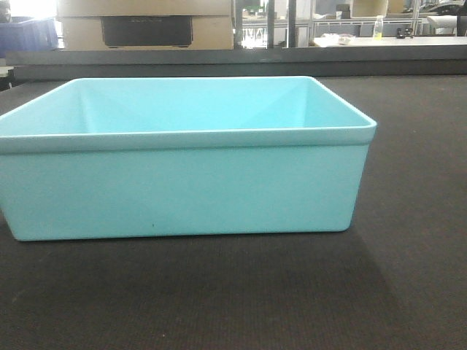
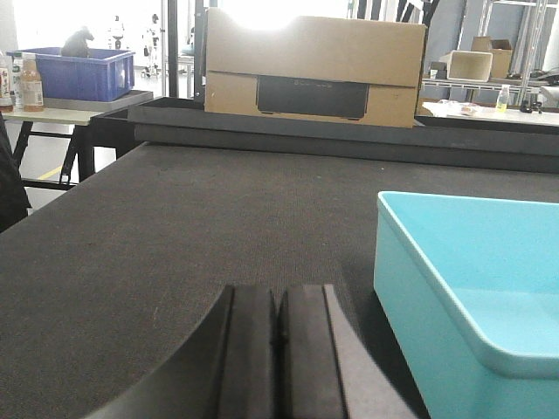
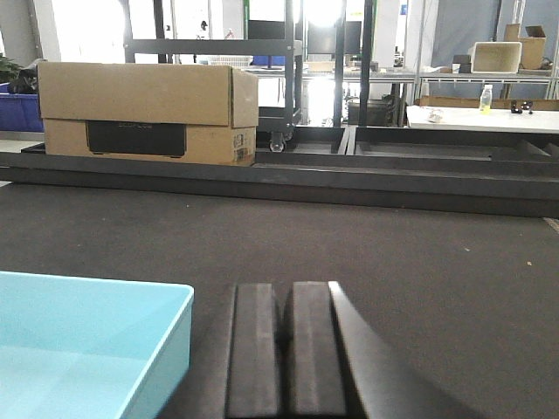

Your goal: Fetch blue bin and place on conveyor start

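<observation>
The blue bin [image 1: 182, 168] stands upright and empty on the dark textured belt of the conveyor start [image 1: 408, 277], filling most of my front view, so I judge the placement essentially made. Both grippers are off it and holding nothing: the left gripper [image 2: 278, 349] shows its two black fingers pressed together with only a seam between them, and the right gripper [image 3: 286, 349] shows the same narrow closure. In the left wrist view the bin [image 2: 472, 297] lies just to the right of the fingers, its near-left corner close beside them but apart; in the right wrist view the bin [image 3: 87, 349] lies just to the left, its corner close beside the fingers and likewise apart. The bin therefore sits between the two hands. The risk I note from here is a sideways or careless withdrawal: either closed finger pair is near enough to a corner to clip the rolled rim and skew or push the light, empty tub across the belt. A cardboard box [image 3: 144, 113] rests on the far edge, well apart and of no concern.
</observation>
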Controlling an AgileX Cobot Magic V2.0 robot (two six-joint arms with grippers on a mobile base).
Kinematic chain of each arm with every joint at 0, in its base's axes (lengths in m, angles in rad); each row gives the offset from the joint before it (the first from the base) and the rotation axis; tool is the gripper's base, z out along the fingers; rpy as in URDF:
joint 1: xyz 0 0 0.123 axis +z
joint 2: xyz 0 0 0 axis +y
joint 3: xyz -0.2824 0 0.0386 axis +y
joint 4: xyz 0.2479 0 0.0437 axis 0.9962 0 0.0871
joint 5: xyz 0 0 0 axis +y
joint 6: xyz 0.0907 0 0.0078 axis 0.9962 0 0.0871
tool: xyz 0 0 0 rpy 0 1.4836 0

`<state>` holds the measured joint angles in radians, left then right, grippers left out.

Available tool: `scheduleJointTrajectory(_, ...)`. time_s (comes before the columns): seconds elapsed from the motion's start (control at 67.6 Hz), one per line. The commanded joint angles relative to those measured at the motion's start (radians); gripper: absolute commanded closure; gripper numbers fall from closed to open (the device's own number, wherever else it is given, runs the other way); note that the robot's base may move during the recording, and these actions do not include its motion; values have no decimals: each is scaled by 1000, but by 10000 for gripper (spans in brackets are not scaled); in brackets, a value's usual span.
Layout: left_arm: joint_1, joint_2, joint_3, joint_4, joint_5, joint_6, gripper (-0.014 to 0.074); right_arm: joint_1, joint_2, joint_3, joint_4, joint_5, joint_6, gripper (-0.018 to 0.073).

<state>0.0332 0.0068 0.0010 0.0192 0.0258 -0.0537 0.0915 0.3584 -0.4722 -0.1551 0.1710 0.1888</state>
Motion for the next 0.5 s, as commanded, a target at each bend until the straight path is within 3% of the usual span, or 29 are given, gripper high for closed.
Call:
scheduleJointTrajectory(0.0,3,-7,-1,-7,-20,0,707,-3,-5,-1,-8,-23,-6,721)
scheduleJointTrajectory(0.488,3,-7,-1,-7,-20,0,707,-3,-5,-1,-8,-23,-6,721)
